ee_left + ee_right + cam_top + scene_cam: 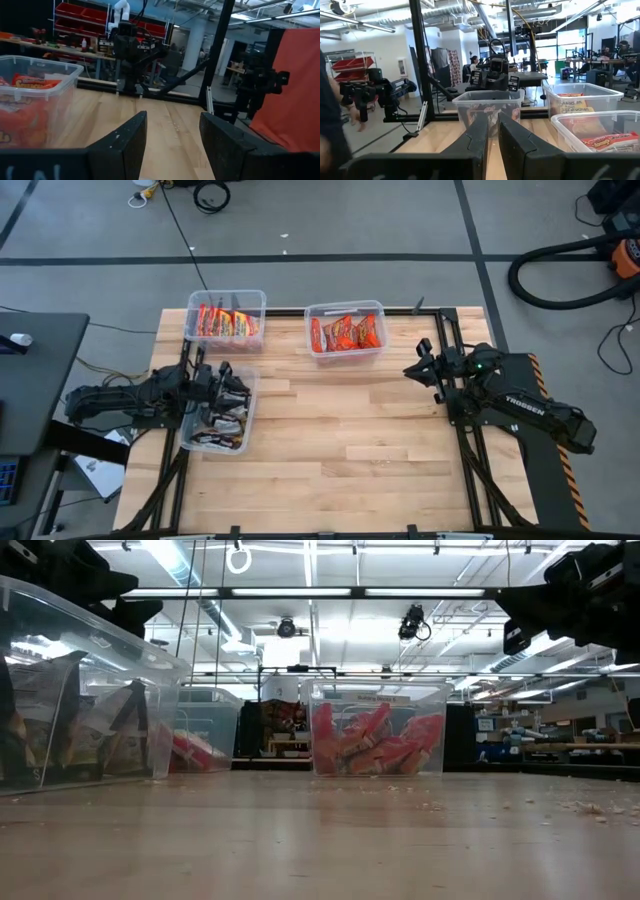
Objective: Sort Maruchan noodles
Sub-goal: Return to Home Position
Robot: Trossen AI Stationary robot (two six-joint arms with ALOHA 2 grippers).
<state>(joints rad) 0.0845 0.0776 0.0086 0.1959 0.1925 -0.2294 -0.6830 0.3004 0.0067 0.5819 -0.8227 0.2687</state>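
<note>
The Maruchan noodles lie in three clear bins. Silver-black packets [215, 425] fill the bin at the table's left edge [248, 412]. Yellow-and-red packets [226, 323] are in the far-left bin [228, 297]. Orange-red packets [347, 333] are in the far middle bin [345, 308]. My left gripper [238, 388] hangs above the left bin's far end, pointing level toward the table's right. It is open [172, 135] with nothing between its fingers. My right gripper [420, 368] hovers by the table's right edge, pointing toward the bins. It is shut [493, 134] and holds nothing.
The wooden tabletop [340, 440] is bare from its middle to the near edge. Black frame rails [462, 450] run along the right side and behind the bins. In the low view the left bin's wall [90, 700] stands close at the left, and the orange-red bin [375, 735] stands farther back.
</note>
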